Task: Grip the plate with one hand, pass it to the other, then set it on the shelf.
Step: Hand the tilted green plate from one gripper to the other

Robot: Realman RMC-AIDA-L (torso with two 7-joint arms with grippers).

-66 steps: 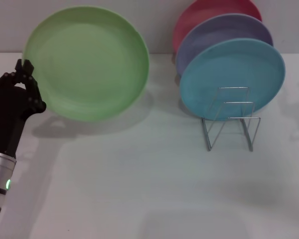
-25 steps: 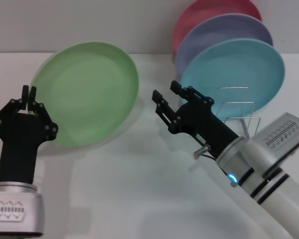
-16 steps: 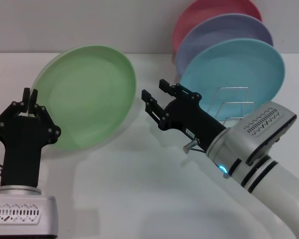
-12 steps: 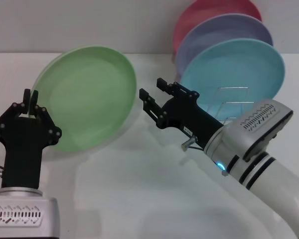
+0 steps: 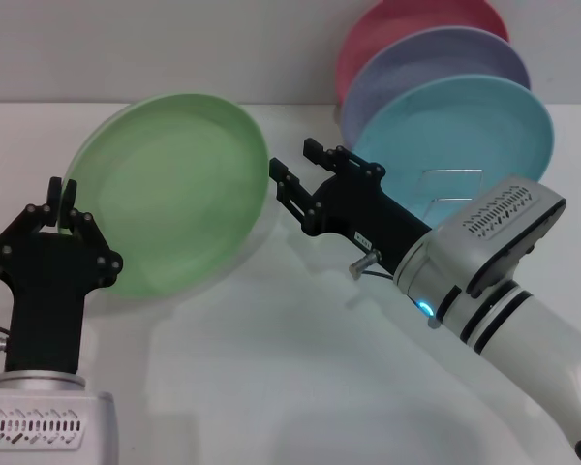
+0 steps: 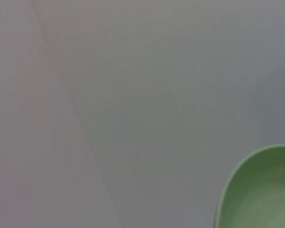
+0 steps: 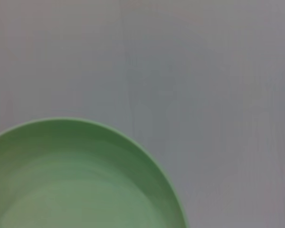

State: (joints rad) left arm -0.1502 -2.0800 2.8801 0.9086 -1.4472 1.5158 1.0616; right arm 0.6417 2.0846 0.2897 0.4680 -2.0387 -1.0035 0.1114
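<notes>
Two pincers at work: left pincer (image 5: 60, 187) clamps the green plate (image 5: 169, 189) by its rim, tilted above the worktop (image 5: 271, 387); right pincer (image 5: 292, 167), fingers apart, sits just beside the plate's opposite rim.

My left tool (image 5: 54, 191) and right tool (image 5: 292, 165) are black, jointed, screw-studded. Silver-white forearms carry zigzag vents and black bands; the right one has a lit blue dot.

White table (image 5: 271, 387); wire shelf (image 5: 453, 208) standing on it.
</notes>
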